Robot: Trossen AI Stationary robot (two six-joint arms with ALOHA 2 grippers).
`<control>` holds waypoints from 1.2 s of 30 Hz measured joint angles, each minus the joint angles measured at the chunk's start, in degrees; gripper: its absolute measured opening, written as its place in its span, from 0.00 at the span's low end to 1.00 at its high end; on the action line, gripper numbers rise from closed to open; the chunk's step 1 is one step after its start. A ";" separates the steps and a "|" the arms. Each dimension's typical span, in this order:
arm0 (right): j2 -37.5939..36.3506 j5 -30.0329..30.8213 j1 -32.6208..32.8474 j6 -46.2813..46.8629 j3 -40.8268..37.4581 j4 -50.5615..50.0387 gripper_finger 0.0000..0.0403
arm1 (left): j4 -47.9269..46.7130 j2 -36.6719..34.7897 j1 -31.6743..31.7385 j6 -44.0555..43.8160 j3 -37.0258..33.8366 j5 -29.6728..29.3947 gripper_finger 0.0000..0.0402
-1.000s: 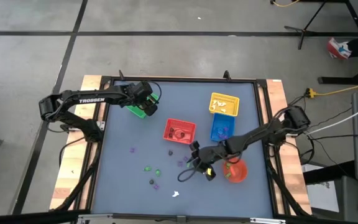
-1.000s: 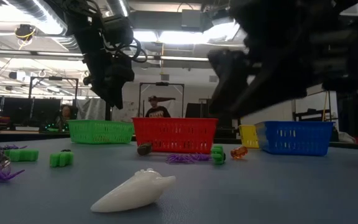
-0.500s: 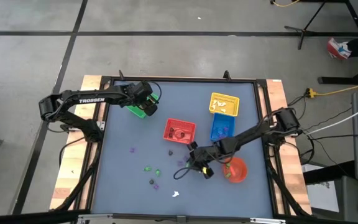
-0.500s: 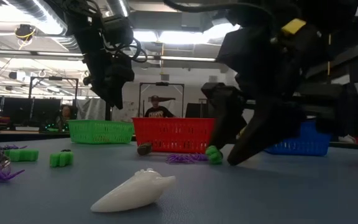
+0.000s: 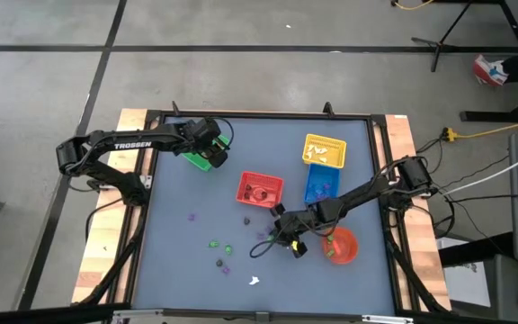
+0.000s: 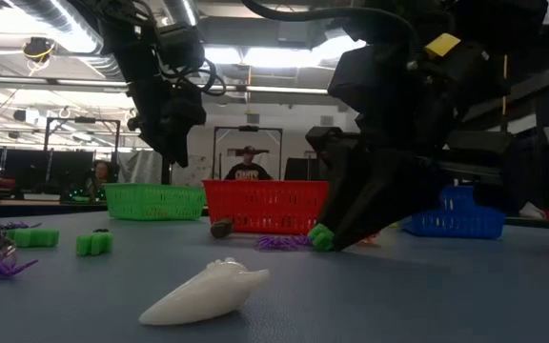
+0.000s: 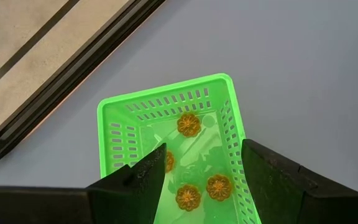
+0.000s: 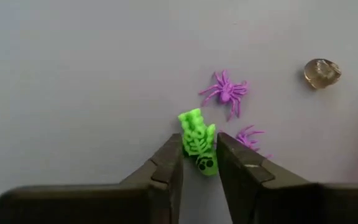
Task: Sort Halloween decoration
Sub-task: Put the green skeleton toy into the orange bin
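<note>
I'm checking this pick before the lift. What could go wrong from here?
The right end effector grips only one end of the green skeleton, so it may slip or twist out on lifting. A purple spider lies against one finger and could be dragged or snagged. The skeleton belongs with green things, but the green basket sits under the left end effector, so the arms may crowd there.

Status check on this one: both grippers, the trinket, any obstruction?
Right gripper down at table, closing around green skeleton. Left gripper open, hovering over green basket. Purple spiders right beside the skeleton.
</note>
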 joint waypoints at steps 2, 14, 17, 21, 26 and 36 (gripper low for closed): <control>0.00 0.56 0.02 0.04 -0.02 0.09 0.20 | 0.00 0.00 0.00 0.02 0.00 0.00 0.48; 0.09 1.73 0.04 0.10 -0.11 0.28 0.18 | 0.00 0.00 0.00 0.02 0.02 -0.02 0.48; 0.09 1.73 0.04 0.10 -0.11 0.30 0.18 | 0.00 0.00 0.00 0.02 0.00 -0.02 0.48; -0.07 1.72 0.07 0.10 -0.11 0.30 0.18 | 0.00 0.00 0.00 0.02 0.00 -0.02 0.48; -1.26 0.73 0.17 0.17 -0.30 -0.64 0.18 | 0.00 0.00 0.00 0.04 0.00 -0.02 0.48; -6.88 0.40 0.17 2.32 -0.29 -0.33 0.18 | 0.00 0.00 0.00 0.04 0.00 -0.02 0.48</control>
